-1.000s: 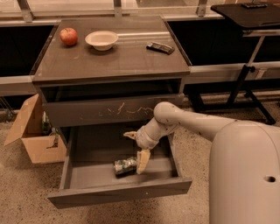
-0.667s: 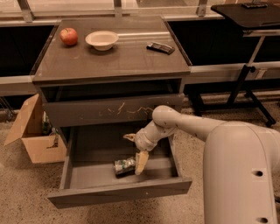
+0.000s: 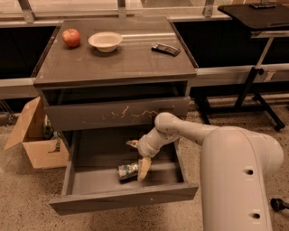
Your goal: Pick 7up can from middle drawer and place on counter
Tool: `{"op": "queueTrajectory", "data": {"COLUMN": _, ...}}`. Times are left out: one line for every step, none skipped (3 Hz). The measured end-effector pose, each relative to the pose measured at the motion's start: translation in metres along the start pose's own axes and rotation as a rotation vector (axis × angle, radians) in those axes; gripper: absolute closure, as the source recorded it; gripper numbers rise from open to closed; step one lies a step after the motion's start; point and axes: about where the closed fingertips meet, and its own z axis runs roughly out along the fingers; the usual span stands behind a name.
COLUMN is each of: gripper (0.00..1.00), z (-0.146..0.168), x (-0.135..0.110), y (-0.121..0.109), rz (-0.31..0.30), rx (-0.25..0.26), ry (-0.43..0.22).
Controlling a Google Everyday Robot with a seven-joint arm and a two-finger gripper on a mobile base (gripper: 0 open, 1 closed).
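Observation:
The 7up can (image 3: 128, 171), silvery with a green label, lies on its side on the floor of the open middle drawer (image 3: 90, 180), near the front. My gripper (image 3: 138, 156) reaches down into the drawer just right of the can. It is open, with one pale finger (image 3: 144, 168) beside the can's right end and the other finger (image 3: 132, 143) higher up and behind. The can is not held. The counter (image 3: 122, 58) is the grey-brown top of the cabinet.
On the counter stand a red apple (image 3: 71, 37), a white bowl (image 3: 105, 41) and a dark remote-like object (image 3: 165, 49). The scratched drawer front (image 3: 117, 113) hangs above the open drawer. A cardboard box (image 3: 36, 140) sits on the floor at left, a black table (image 3: 253, 13) at right.
The gripper has stayed almost in place beside the can, lowering slightly. The arm's large body has shifted a little to the left in view. The can has not moved.

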Motion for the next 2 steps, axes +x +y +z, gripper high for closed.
{"op": "queueTrajectory", "data": {"gripper": 0.0, "z": 0.011, "x": 0.007, "y": -0.005, "rz": 0.001, "rx": 0.009, "ry": 0.016}}
{"op": "queueTrajectory", "data": {"gripper": 0.0, "z": 0.034, "x": 0.018, "y": -0.009, "rz": 0.01, "rx": 0.034, "ry": 0.018}}
